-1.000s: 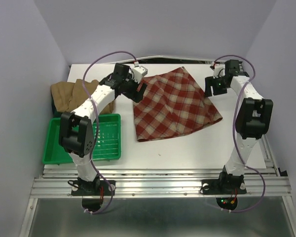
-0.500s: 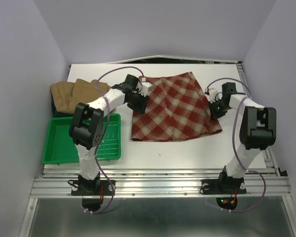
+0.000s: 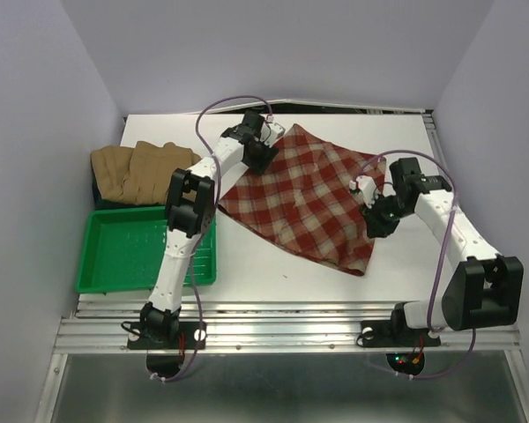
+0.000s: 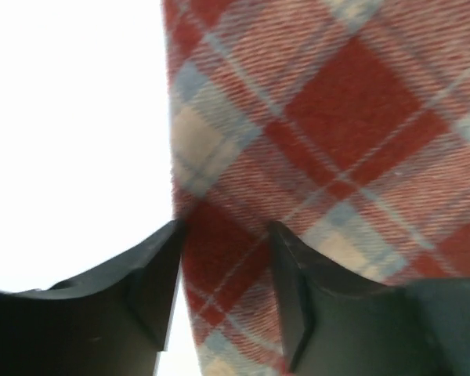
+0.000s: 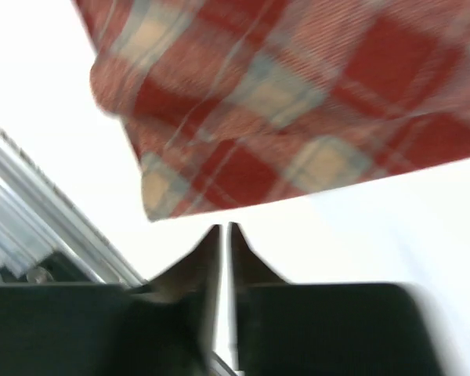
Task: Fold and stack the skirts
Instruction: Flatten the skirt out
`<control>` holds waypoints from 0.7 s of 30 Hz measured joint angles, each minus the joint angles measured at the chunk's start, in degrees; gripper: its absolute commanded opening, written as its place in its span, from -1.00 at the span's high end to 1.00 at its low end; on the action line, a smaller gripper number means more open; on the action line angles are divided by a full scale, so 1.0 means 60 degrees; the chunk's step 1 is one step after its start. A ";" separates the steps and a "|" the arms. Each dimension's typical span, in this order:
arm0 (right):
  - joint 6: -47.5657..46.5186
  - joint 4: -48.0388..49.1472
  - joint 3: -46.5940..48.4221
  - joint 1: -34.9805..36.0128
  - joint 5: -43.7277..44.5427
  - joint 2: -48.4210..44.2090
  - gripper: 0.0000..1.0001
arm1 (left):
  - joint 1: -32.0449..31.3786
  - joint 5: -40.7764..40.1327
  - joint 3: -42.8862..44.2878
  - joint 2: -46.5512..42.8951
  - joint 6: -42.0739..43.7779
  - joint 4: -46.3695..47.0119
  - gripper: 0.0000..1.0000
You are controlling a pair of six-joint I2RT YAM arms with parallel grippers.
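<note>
Overhead view of a white surface (image 3: 273, 286) with two white robot arms reaching across it from the near edge. A red-and-cream plaid skirt (image 3: 304, 198) lies spread flat near the middle of the surface, turned on a diagonal, with one corner pointing to the far side and another to the near right.

The left arm stretches far forward. The left pincer (image 3: 263, 152) sits partway along the far left edge of the plaid skirt. In the left wrist view its jaws stand partway apart and straddle the skirt's straight edge, one over bare white surface right at that edge and the other over the cloth. The plaid between them looks flat, not bunched. Whether the jaws press on it cannot be told.

The right arm bends in from the right. The right pincer (image 3: 376, 218) is at the skirt's right edge. In the blurred right wrist view its jaws are closed together, only a thin slit between them. Nothing shows between them, and the skirt's edge lies just beyond their tips with white surface between.

At the far left, tan skirts (image 3: 139, 172) lie in a heap just behind a green tray (image 3: 93, 256), well apart from the plaid skirt.
</note>
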 measured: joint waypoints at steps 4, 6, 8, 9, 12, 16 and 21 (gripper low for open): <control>0.0612 0.0510 0.1009 -0.0437 -0.0051 0.0517 0.17 | 0.0208 -0.0259 -0.1177 -0.0721 0.0401 0.0459 -0.58; 0.1115 0.1191 0.1483 -0.0736 -0.0044 0.1180 0.24 | 0.0295 -0.0248 -0.1814 -0.1304 0.0561 0.0430 -0.57; 0.1574 0.1698 0.1963 -0.0911 0.0000 0.1923 0.32 | 0.0386 -0.0186 -0.2353 -0.1978 0.0608 0.0361 -0.54; 0.1774 0.2007 0.2164 -0.0951 0.0022 0.2299 0.35 | 0.0408 -0.0124 -0.2543 -0.2331 0.0608 0.0346 -0.52; 0.2197 0.2892 0.3075 -0.0998 0.0091 0.3672 0.45 | 0.0393 0.0142 -0.3191 -0.3461 0.0535 0.0357 -0.47; 0.2415 0.3690 0.4029 -0.1049 0.0229 0.5329 0.49 | 0.0335 0.0652 -0.4681 -0.4830 0.0229 0.0594 -0.43; 0.2477 0.4047 0.4156 -0.1053 0.0470 0.6320 0.47 | 0.0310 0.0892 -0.5963 -0.5002 -0.0200 0.0750 -0.42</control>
